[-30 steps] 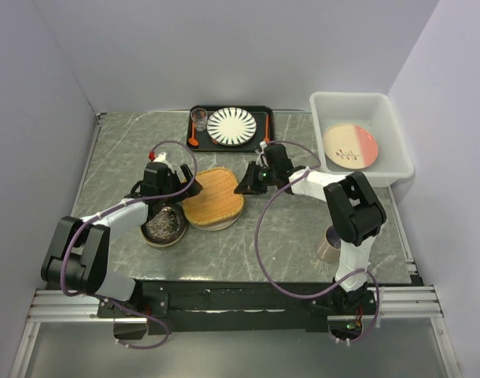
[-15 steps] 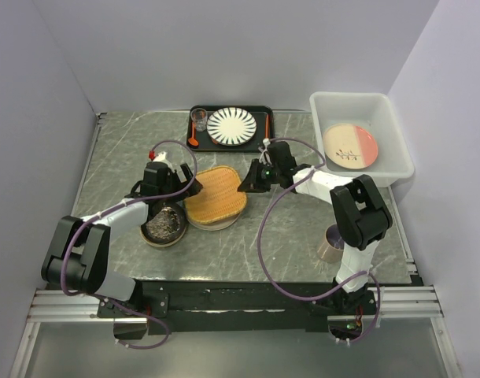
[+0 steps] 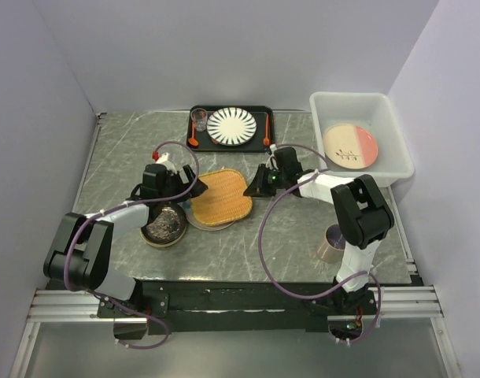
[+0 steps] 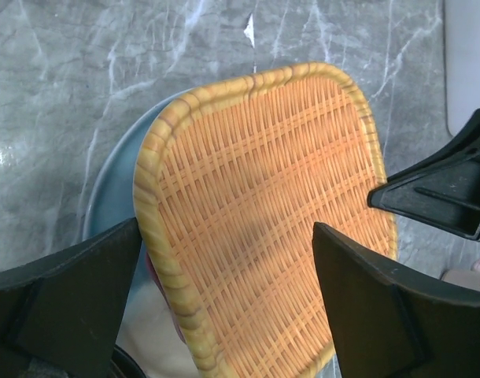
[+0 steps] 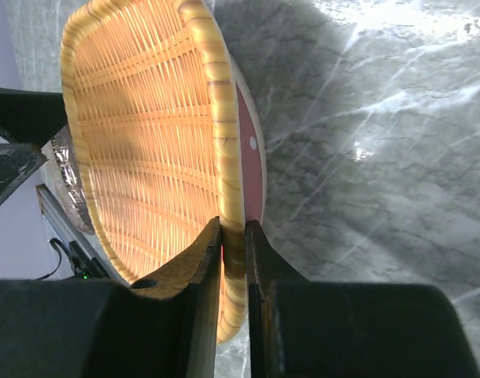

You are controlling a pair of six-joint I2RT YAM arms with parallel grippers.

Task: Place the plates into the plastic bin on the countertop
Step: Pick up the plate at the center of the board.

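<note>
My right gripper pinches the woven plate by its right rim, mid-table. My left gripper stands open at its left edge. I should squeeze firmly, lift it clear and level, then swing it to the bin, far right.

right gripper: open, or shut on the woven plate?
Shut. In the right wrist view the right gripper pinches the woven plate by its rim, no gap showing.
</note>
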